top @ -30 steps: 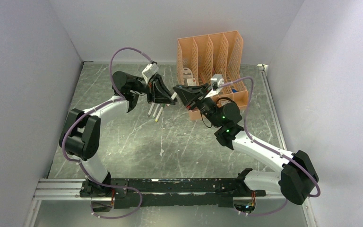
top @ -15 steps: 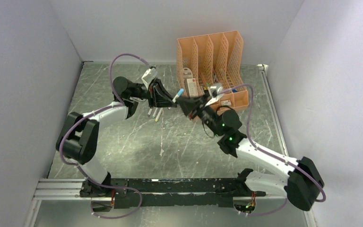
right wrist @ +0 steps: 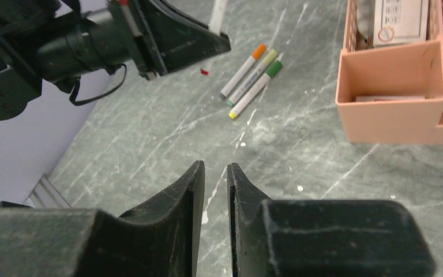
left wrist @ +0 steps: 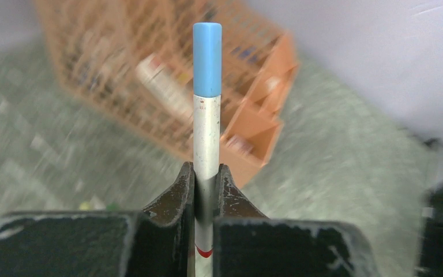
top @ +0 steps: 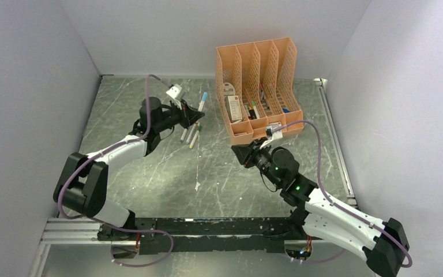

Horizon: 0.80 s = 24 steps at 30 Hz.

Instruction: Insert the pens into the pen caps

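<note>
Toward the far right corner of the worktop [top: 150, 173]: lattice organiser [top: 259, 57], close to the far edge, low front compartments turned to the near edge. Boxes and small items inside those compartments.

Left of the organiser, in the far half near the middle: three loose pens [top: 189, 134], flat on the worktop, side by side, slanted from far right to near left.

Just behind and above them: left tool [top: 198, 114], clamped on a fourth pen [top: 201, 105], with a cap [top: 204, 96] on the end pointing to the far edge.

Before the organiser's near left corner, well apart from the loose pens: right tool [top: 237, 151].

Nearer the near edge, about mid-worktop: one small item [top: 197, 186], too small to tell.
</note>
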Tool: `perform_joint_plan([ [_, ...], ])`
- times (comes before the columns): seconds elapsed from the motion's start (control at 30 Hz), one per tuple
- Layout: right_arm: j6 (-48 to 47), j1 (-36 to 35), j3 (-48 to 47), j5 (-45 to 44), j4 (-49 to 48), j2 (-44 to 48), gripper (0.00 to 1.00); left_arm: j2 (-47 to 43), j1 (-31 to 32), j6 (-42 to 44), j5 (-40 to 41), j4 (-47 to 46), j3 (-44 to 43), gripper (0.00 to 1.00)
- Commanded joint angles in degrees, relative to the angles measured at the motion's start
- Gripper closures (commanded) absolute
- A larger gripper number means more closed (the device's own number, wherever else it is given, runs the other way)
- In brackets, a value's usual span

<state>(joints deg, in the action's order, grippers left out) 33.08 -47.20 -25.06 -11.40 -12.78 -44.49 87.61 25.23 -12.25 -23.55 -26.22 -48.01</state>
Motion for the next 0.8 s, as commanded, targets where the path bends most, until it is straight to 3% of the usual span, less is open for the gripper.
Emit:
perform_joint_plan([
  [0.0, 2.6, 0.2, 1.0, -0.3, 2.3, -2.0, 0.80, 4.3, 4.6, 5.6, 16.6, 11.0, 0.0, 0.89],
  [0.17, 2.8, 0.3, 0.9, 1.9, 1.5, -3.9, 0.79, 9.7, 5.6, 2.0, 18.7, 12.7, -1.8, 0.84],
  [0.33, 1.8, 0.3, 0.7, 1.3, 3.2, -3.5, 0.79, 14.2, 6.2, 1.9, 24.1, 15.8, -4.6, 0.61],
  [0.43, 1.7, 0.3, 0.9, 1.6, 3.2, -3.6, 0.78, 15.2, 6.3, 1.7, 24.1, 14.5, -4.3, 0.56],
  [0.63, 2.6, 0.3, 2.2, 2.5, 1.7, -3.8, 0.78, 7.6, 6.8, 3.0, 20.8, 6.5, 0.4, 0.34],
  [0.77, 2.1, 0.4, 2.0, 2.4, 1.3, -4.8, 0.78, -2.1, 6.8, 2.8, 18.6, 1.9, 3.5, 0.32],
])
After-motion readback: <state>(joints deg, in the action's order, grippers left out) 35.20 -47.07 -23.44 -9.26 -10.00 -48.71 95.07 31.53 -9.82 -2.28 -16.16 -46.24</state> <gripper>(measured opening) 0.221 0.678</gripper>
